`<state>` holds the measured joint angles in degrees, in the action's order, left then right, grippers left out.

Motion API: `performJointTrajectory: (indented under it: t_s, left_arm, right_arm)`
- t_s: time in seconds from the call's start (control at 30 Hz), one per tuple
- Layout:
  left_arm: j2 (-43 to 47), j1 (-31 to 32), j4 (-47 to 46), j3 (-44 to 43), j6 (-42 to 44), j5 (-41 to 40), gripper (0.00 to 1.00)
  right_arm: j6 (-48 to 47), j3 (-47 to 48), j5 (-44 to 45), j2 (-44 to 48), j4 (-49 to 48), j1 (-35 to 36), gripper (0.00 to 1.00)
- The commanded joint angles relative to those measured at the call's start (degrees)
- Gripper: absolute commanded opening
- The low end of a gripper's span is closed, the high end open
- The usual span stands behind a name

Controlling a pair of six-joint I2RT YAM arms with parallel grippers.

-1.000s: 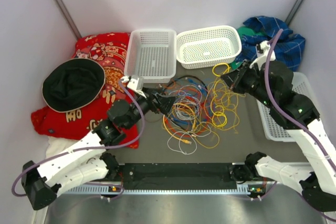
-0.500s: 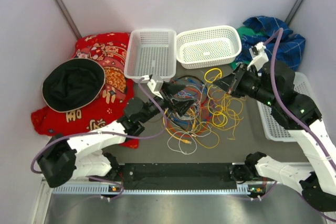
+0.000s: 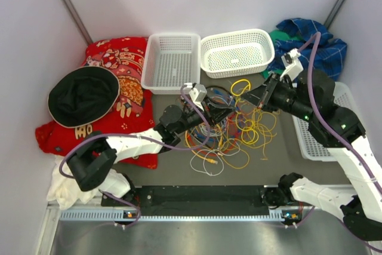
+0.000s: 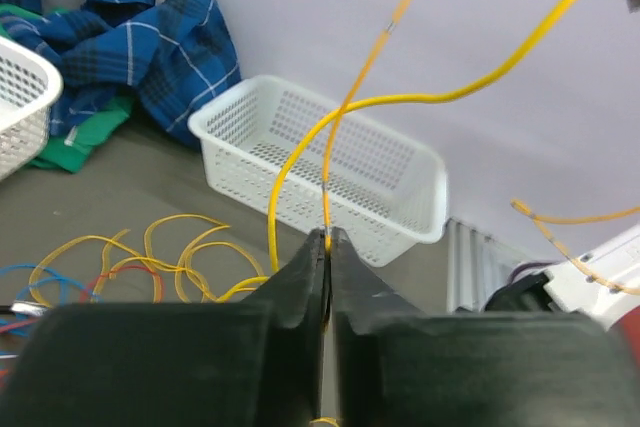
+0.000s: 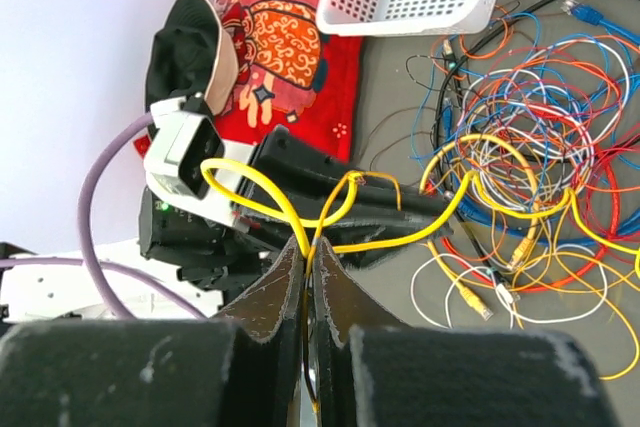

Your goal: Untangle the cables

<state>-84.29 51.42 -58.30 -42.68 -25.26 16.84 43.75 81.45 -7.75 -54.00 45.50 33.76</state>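
Observation:
The cables (image 3: pixel 222 137) lie as a tangled heap of yellow, orange, blue, white and red loops in the middle of the table. My left gripper (image 3: pixel 228 114) reaches high over the heap from the left. In the left wrist view this gripper (image 4: pixel 327 238) is shut on a thin yellow cable (image 4: pixel 352 97) that rises from its tips. My right gripper (image 3: pixel 250 95) hangs over the heap's right side. The right wrist view shows it (image 5: pixel 311 248) shut on a yellow cable (image 5: pixel 262 192) that loops toward the left gripper. The two grippers are close together.
Two white baskets (image 3: pixel 172 62) (image 3: pixel 237 52) stand at the back. A third white basket (image 3: pixel 313 143) sits at the right under the right arm. A red cloth (image 3: pixel 119 64) with a black hat (image 3: pixel 83 95) lies at the left. A blue cloth (image 3: pixel 313 37) is at the back right.
My left arm has stretched right, high above the heap, and its gripper has gone from open to shut on a yellow cable. The right gripper has shifted slightly left with its cable.

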Motion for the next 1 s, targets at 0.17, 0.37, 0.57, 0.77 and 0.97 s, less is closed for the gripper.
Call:
performJointTrajectory:
  t_s: [0.17, 0.37, 0.57, 0.77, 0.97]
  left_arm:
    - [13.1, 0.0, 35.5, -11.8, 3.9, -11.6, 0.0]
    - [16.0, -0.8, 61.4, -25.2, 7.0, -22.7, 0.0]
    - [11.7, -1.5, 74.2, -40.8, 10.5, -32.5, 0.0]
    - [3.5, -8.9, 84.8, -54.4, 10.6, -37.8, 0.0]
    - [-2.8, -23.9, 87.8, -58.3, 3.7, -32.8, 0.0]
  right_arm:
    - [-3.3, -2.5, 5.5, 3.6, -0.4, 0.3, 0.82]
    - [-5.4, -6.5, 9.2, 5.6, -1.5, 0.3, 0.99]
    - [-6.4, -11.2, 13.8, 7.7, -2.4, 0.3, 0.98]
    - [-6.5, -15.4, 17.2, 11.2, -2.6, 0.3, 0.98]
    - [-6.5, -18.3, 18.3, 12.4, -2.0, 0.3, 0.97]
